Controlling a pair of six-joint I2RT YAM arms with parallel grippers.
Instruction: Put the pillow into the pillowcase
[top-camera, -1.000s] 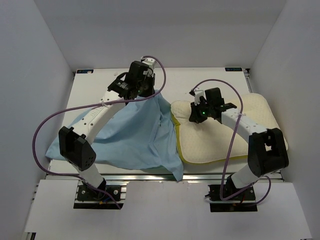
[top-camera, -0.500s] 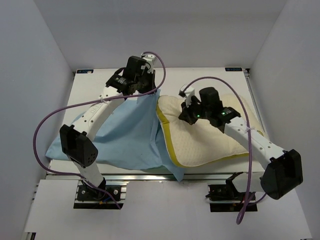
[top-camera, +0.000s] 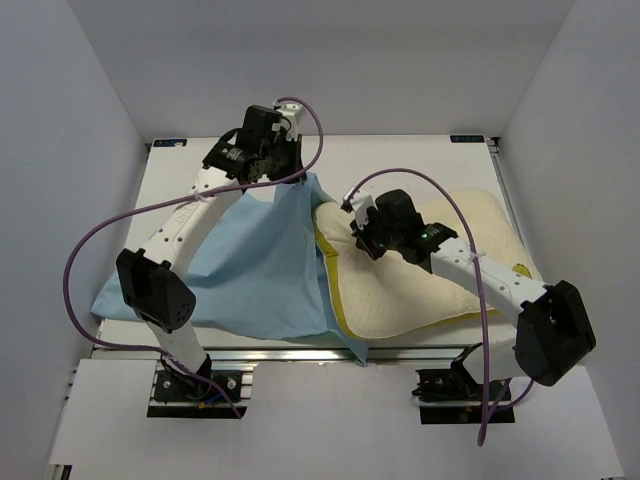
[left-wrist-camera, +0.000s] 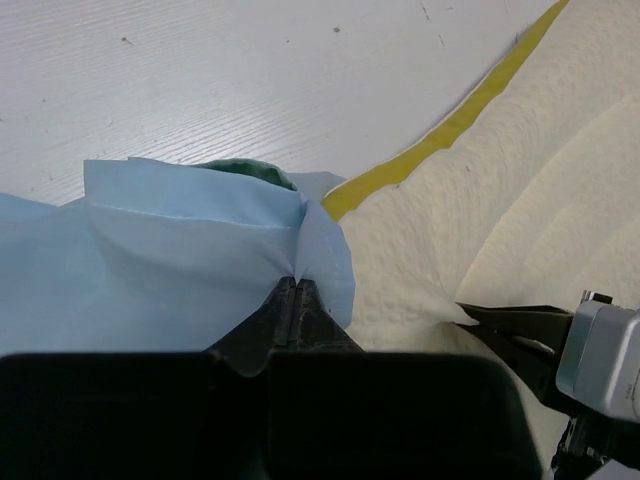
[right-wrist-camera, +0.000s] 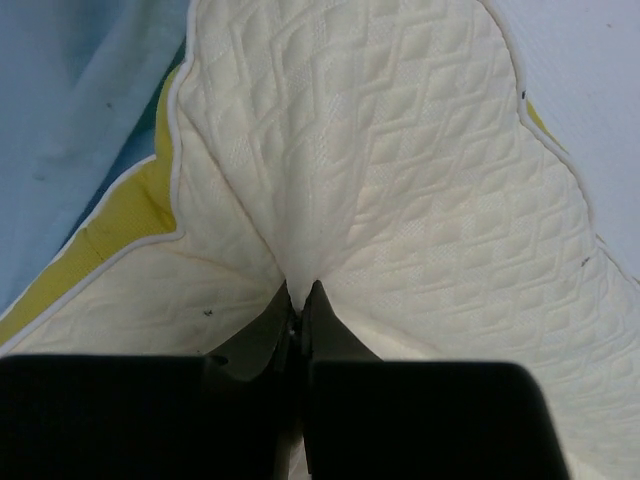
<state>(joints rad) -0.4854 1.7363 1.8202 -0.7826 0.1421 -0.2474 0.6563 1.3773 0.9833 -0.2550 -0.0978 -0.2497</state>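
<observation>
Pillow (top-camera: 400, 300) leftward, against pillowcase (top-camera: 260, 260) edge

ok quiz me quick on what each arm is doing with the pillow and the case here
1. True or false: the right fingers are shut on a pinched fold of the pillow.
2. What are the left fingers gripping?
A. an edge of the pillowcase
B. the yellow rim of the foam
C. nothing, they stand open
3. Fill in: where the pillow meets the pillowcase in the top view, the strip along its rim is coloured ____.

Key
1. True: the cream cover puckers up between the closed tips.
2. A: light blue cloth is bunched at the closed tips.
3. Yellow.
</observation>
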